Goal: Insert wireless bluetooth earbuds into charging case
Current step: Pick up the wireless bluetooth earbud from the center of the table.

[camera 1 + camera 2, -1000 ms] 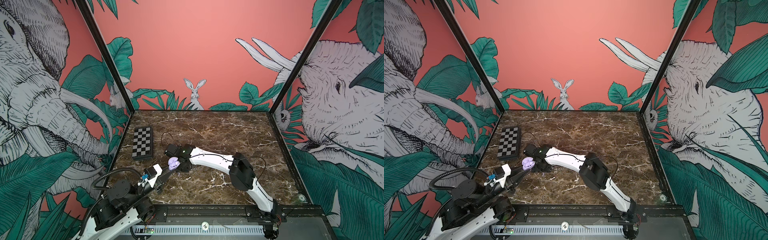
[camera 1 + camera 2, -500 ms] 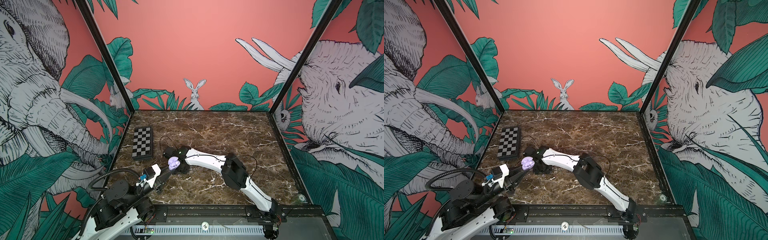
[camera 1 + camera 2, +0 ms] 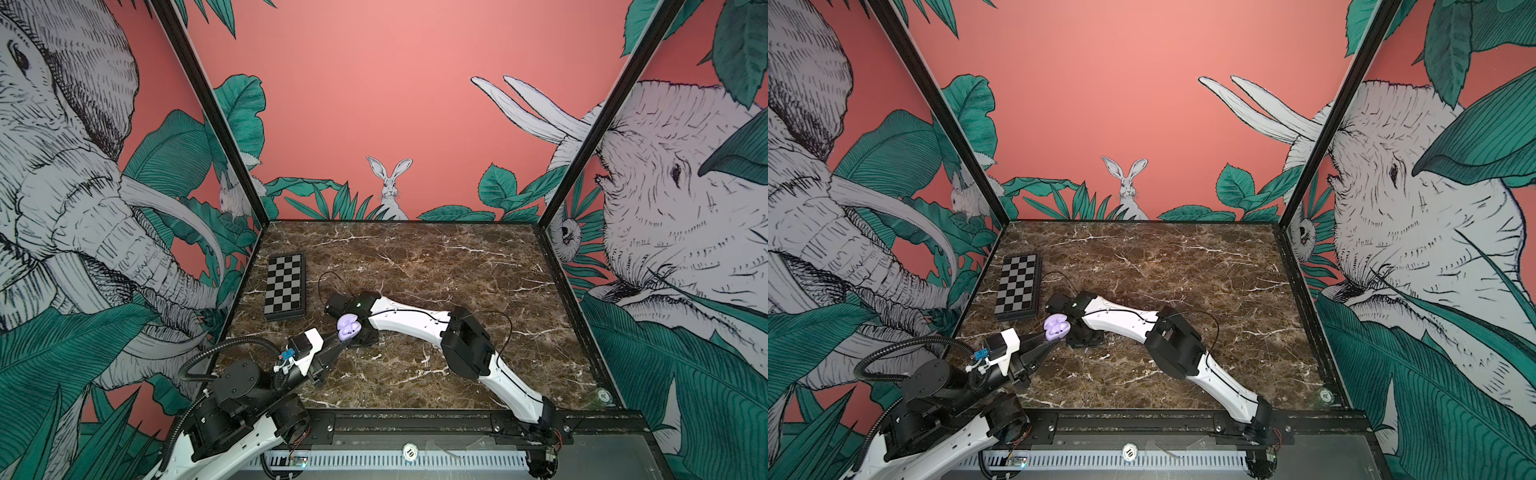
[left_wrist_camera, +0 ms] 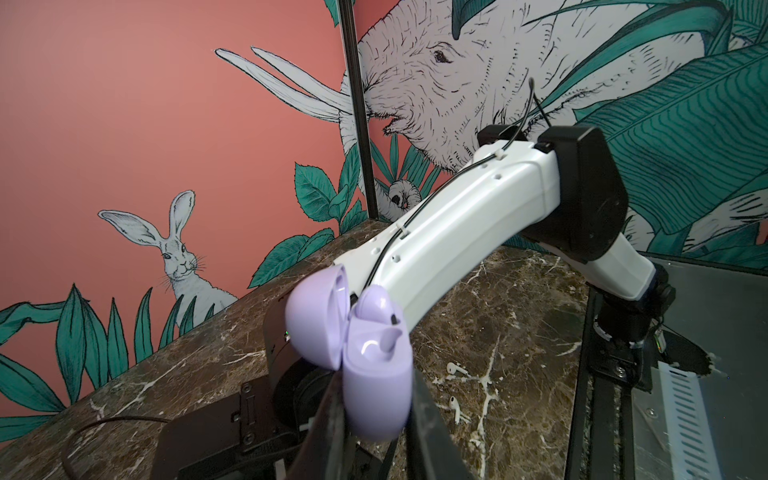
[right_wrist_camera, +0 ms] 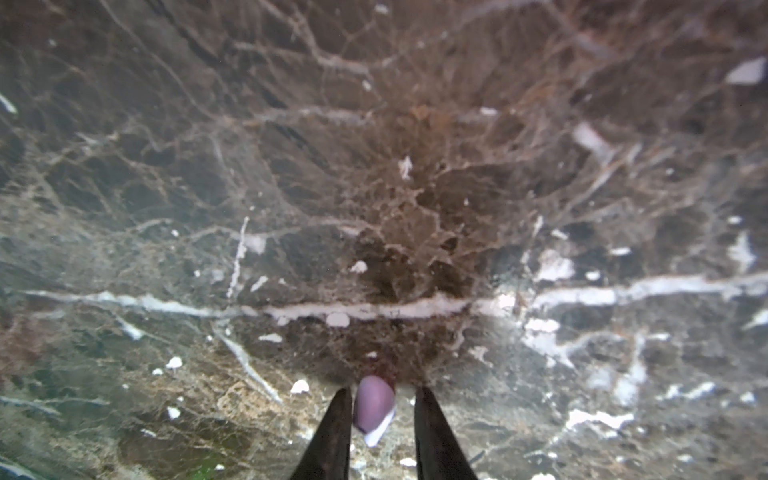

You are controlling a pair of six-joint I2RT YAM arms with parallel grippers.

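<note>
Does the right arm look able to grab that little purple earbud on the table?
Likely yes: the right gripper straddles the lilac earbud on the table, one finger either side, with nothing else between.

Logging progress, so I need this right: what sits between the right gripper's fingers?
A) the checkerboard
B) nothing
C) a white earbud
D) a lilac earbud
D: the right wrist view shows a lilac earbud between the dark fingers of the right gripper.

The brown marble table [image 3: 457, 266] bears a checkerboard [image 3: 285, 286] (far left), one white earbud [image 4: 455, 368] near a second white earbud [image 4: 454, 406], and a lilac earbud [image 5: 373, 401].
</note>
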